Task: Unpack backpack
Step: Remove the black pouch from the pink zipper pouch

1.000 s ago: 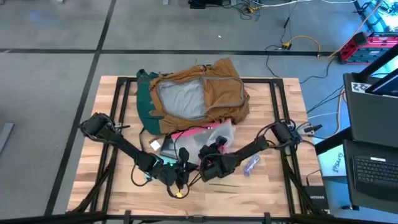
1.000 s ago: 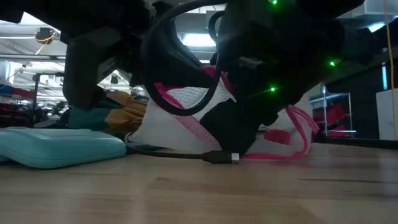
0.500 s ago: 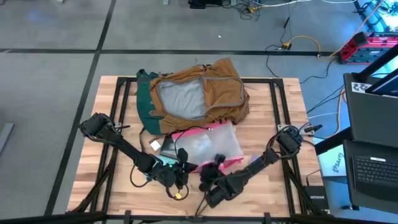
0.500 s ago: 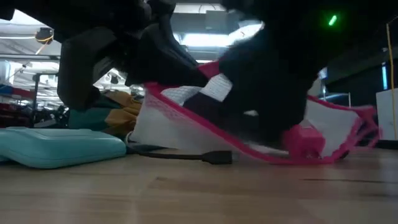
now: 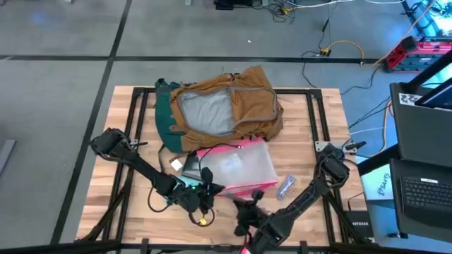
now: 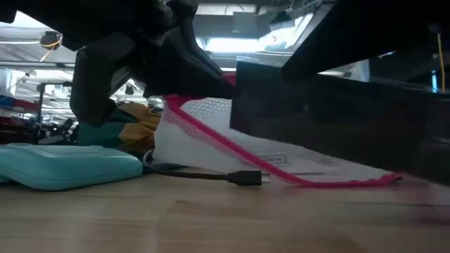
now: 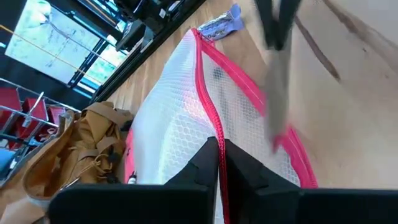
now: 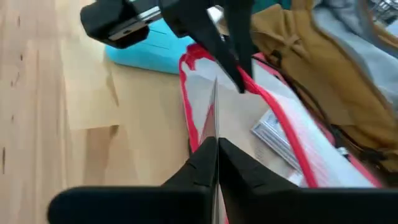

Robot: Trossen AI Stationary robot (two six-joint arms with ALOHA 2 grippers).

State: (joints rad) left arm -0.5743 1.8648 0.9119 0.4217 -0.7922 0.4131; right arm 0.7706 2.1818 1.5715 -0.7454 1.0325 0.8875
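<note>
The tan backpack lies open at the table's far middle, its grey lining up. In front of it lies a clear pink-edged pouch. My left gripper is shut on the pouch's near left corner. My right gripper is shut near the table's front edge, just in front of the pouch's near edge. A thin pale line stands out from between its fingertips; what it is cannot be told. My left gripper pinches the pouch's pink edge at its near left corner between its two fingers, coming low from the table's left. That corner is held up off the wood, and the pouch slopes down to the table toward the right. Whether my right gripper touches the pouch, I cannot tell.
A light blue case lies by my left gripper, with a black cable and plug in front of the pouch. A small blue wrapper lies right of the pouch. The backpack's green straps lie at the far left.
My right gripper has drawn back from on top of the pouch toward the table's near edge. The pouch's near right part came with it at first, so the pouch has spread out from a bunched heap to a flat sheet. Its left corner has stayed in my left gripper.
</note>
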